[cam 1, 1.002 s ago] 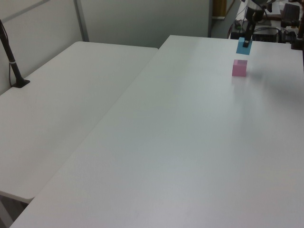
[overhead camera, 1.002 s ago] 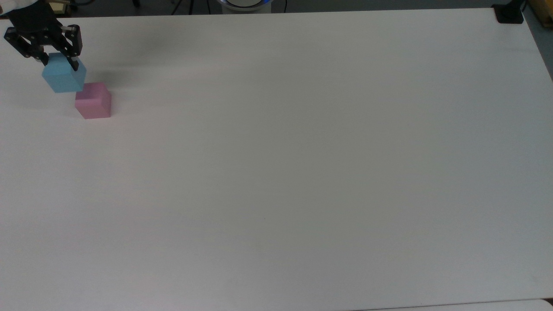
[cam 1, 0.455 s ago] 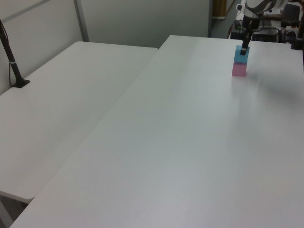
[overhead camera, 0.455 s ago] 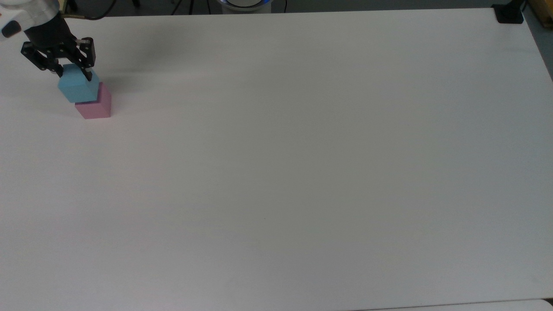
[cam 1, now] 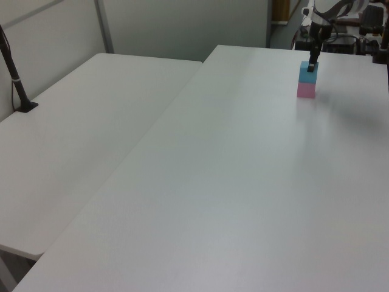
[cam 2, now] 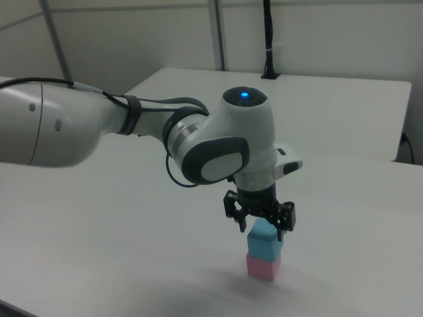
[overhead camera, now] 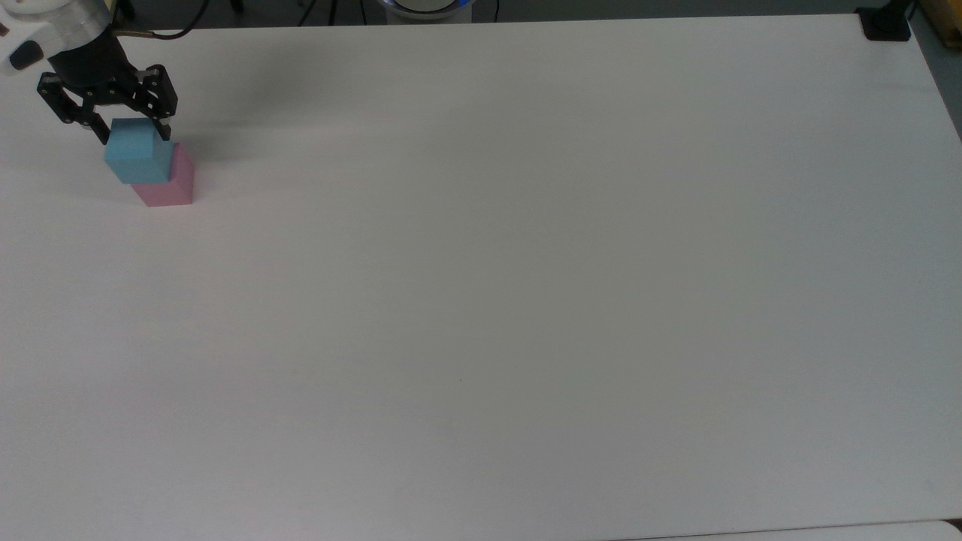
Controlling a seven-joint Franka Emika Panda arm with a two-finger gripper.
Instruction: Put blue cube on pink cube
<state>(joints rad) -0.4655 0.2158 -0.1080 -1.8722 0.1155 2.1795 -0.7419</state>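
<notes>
The sky-blue cube (overhead camera: 139, 161) rests on the pale pink cube (overhead camera: 179, 188) near the top view's upper left corner of the white table (overhead camera: 481, 300). My gripper (overhead camera: 133, 137) hangs just above, open, with its black fingers (overhead camera: 163, 129) straddling the blue cube's upper part. In the right view the blue cube (cam 2: 264, 246) sits squarely on the pink cube (cam 2: 262, 267), and the gripper (cam 2: 263, 228) has small gaps between its fingers and the cube sides. The left view shows the stack far off, blue cube (cam 1: 307, 73) over pink cube (cam 1: 306, 91).
A black post base (overhead camera: 885, 26) stands at the top view's upper right corner of the table. A second white table (cam 1: 79, 121) with a black post (cam 1: 15, 79) adjoins in the left view. My white arm (cam 2: 66, 132) reaches in from the right view's left.
The blue cube came down from beside and above the pink cube onto its top. The fingers have spread apart and let go of it.
</notes>
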